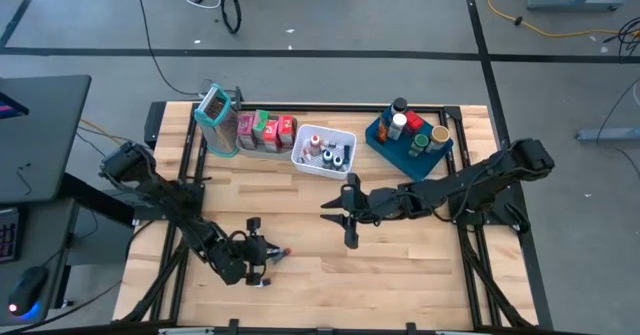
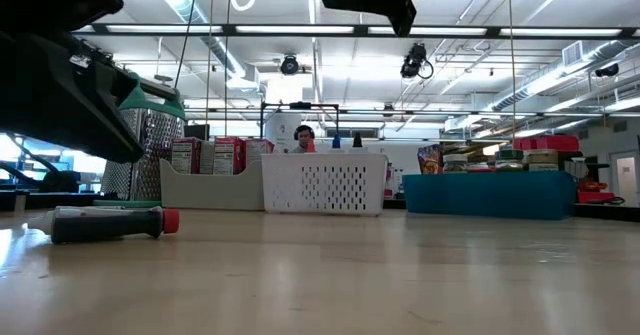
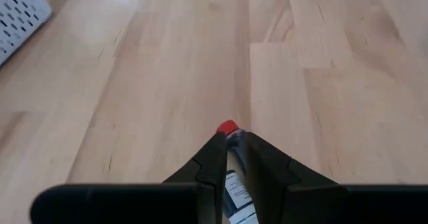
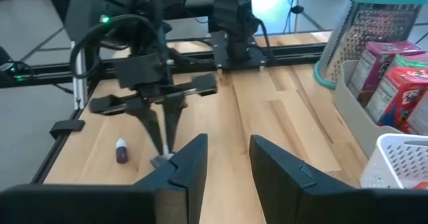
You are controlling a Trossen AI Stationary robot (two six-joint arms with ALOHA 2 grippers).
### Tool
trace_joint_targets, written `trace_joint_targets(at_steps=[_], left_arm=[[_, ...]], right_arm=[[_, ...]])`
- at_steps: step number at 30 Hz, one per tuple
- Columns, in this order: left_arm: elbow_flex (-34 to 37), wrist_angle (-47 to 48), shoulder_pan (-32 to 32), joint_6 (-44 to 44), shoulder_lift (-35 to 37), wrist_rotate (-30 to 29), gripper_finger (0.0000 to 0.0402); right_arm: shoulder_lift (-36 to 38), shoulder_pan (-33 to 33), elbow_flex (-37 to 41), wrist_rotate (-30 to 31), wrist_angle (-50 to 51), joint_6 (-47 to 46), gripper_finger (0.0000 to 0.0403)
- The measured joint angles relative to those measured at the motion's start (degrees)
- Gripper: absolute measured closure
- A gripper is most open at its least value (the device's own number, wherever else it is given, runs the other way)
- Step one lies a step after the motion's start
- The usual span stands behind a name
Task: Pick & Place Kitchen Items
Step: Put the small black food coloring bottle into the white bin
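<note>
A small dark tube with a red cap lies on its side on the wooden table, near the front left. My left gripper slants down over it and is nearly shut above it; in the high view that gripper sits just left of the red cap. My right gripper hangs open above the middle of the table with nothing between its fingers, pointing toward the left arm. Other kitchen items stand in the containers along the far edge. My left gripper has nothing between its two fingers. The fingers slant down and are above the tube. The red cap pokes out just past the fingertips. The low view shows the tube lying flat on the table.
Along the far edge stand a teal-rimmed grater, a clear bin with cartons, a white mesh basket and a blue tray with jars. A tiny bottle stands beside the left gripper. Bare wood lies between the two arms.
</note>
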State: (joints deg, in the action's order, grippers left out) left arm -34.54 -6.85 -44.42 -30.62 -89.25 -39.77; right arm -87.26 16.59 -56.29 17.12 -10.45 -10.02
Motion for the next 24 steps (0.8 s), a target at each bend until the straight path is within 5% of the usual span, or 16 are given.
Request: trace_joint_targets(at_steps=[8, 24], left_arm=[[0.0, 0.04, 2.41, -1.33, 0.0, 1.24, 0.033], [0.02, 2.1, 3.43, -5.75, 0.02, 8.68, 0.0218]], right_arm=[[-0.01, 0.78, 0.0, -0.13, 0.89, 0.03, 0.0279], [-0.43, 0.76, -0.02, -0.13, 5.71, 1.89, 0.0279]])
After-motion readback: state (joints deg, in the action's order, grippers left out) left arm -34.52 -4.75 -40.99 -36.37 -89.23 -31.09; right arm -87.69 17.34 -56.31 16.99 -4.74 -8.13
